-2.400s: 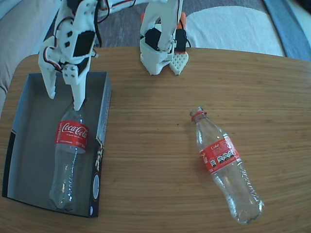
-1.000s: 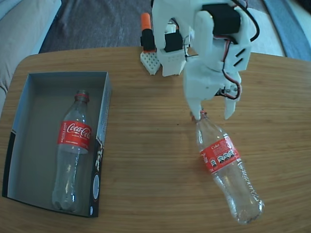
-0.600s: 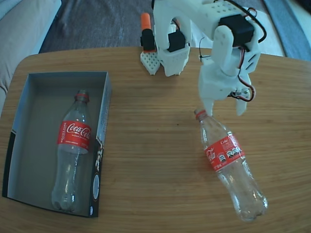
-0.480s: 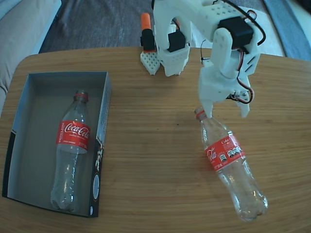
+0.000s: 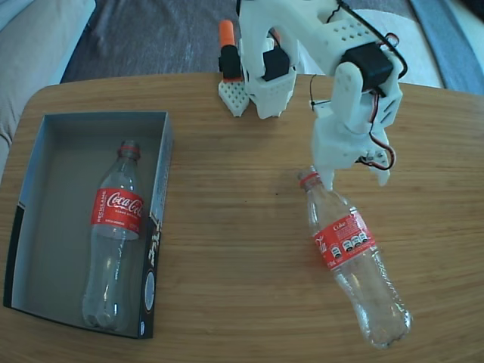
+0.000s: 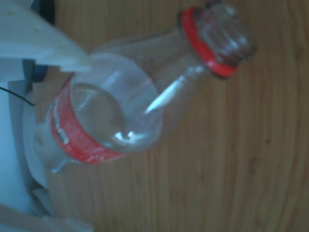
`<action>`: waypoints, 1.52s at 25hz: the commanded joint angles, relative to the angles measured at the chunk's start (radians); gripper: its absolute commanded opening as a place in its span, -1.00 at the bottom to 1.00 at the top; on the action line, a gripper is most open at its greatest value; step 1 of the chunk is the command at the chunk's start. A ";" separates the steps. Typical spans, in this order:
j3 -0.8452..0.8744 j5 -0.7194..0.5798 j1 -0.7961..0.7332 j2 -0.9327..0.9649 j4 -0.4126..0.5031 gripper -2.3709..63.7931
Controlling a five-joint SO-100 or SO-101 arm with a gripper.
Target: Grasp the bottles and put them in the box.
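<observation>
The pincer (image 5: 355, 180) is spread open over the neck of the second bottle (image 5: 349, 261) on the bench (image 5: 242, 249); the round neck may roll away if one finger pushes it first.

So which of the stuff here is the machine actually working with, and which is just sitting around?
Part of the job:
- bottle on the table, by the open jaws of the gripper
- bottle in the box
- box

Just there:
- wooden table
- sofa cushion behind the table
</observation>
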 commanded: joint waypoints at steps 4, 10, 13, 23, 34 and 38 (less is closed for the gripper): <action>-0.002 -0.210 0.023 0.011 -0.025 0.27; 0.055 -0.350 0.031 0.025 -0.025 0.27; 0.061 -0.383 0.052 0.011 -0.026 0.27; 0.064 -0.443 0.137 0.015 -0.025 0.35; 0.195 -0.428 0.140 0.009 -0.040 0.38; 0.239 -0.426 0.138 0.009 -0.040 0.38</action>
